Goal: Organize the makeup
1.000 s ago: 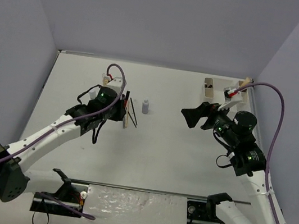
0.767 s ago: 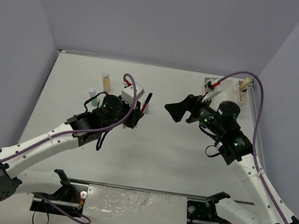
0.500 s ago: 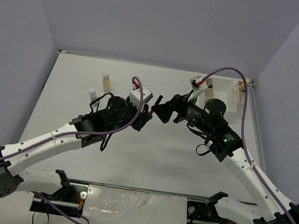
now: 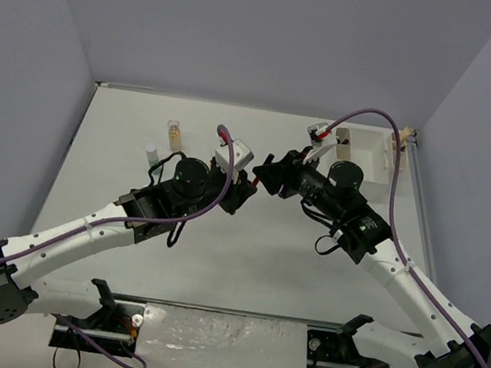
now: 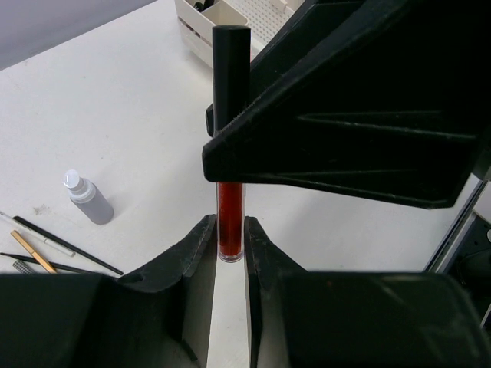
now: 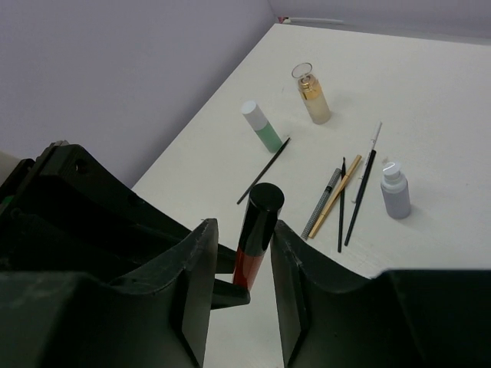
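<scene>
A: Where is the red tube (image 5: 230,226)?
B: Between the 2 arms, held up off the surface (image 4: 270,263). Its red end sits in the left jaws, and its black cap (image 6: 261,205) pokes out past the right jaws

A: How do the left jaws stand?
B: Nearly closed. The 2 fingers (image 5: 192,253) press on either side of the tube's red end, so they have it clamped

A: And the right jaws?
B: Narrowed around the same tube, with 1 finger (image 6: 290,276) on each side, just below the cap. From the right wrist a thin gap seems to show on 1 side (it may only be the angle). I cannot tell whether they grip the tube or merely bracket it

A: What lies around the tube?
B: The rest of the makeup is on the surface, on the tube's left-arm side. The grey-purple bottle (image 5: 88,201) stands nearest, upright, white cap up. Just past it from the tube lie the thin pencils and brushes (image 6: 341,203) in a loose bunch, some touching. Farther from the tube are the green bottle (image 6: 262,126) and the amber bottle (image 6: 312,96), near each other but apart

A: And on the tube's other side?
B: The white box (image 4: 370,162) sits well apart from the tube, at the far right of the surface. A tan stick (image 4: 407,134) pokes up at its far right corner
</scene>
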